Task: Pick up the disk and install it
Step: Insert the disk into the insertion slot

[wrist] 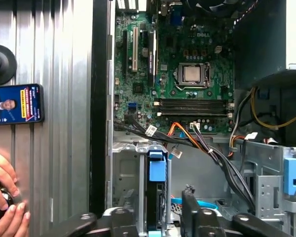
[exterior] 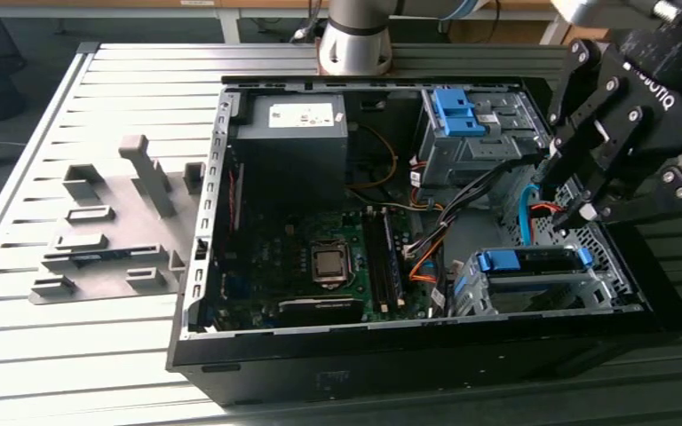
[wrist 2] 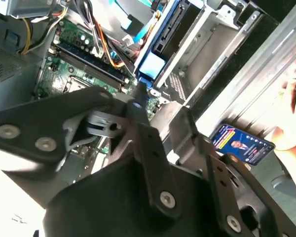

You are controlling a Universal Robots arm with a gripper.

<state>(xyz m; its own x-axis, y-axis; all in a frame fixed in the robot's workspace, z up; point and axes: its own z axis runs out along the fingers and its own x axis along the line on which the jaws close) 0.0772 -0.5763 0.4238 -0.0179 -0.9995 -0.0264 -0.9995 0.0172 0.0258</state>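
Blue-framed disk (exterior: 535, 260) seated upright in drive cage (exterior: 549, 293); gripper (exterior: 578, 209) above, fingers spread, holding nothing.

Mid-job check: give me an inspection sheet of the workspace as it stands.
Surface: slatted metal table carrying an open computer case.
Job's things: blue-framed unit, probably the disk, sits in the near drive cage; its metal face is hidden.
Clutter: grey fixture blocks; phone.
Grippers: gripper open, empty, above that cage.
Cables: orange-and-black bundle across the motherboard; light-blue cable beside the gripper.
Surroundings: a person's hand on the table near the phone.
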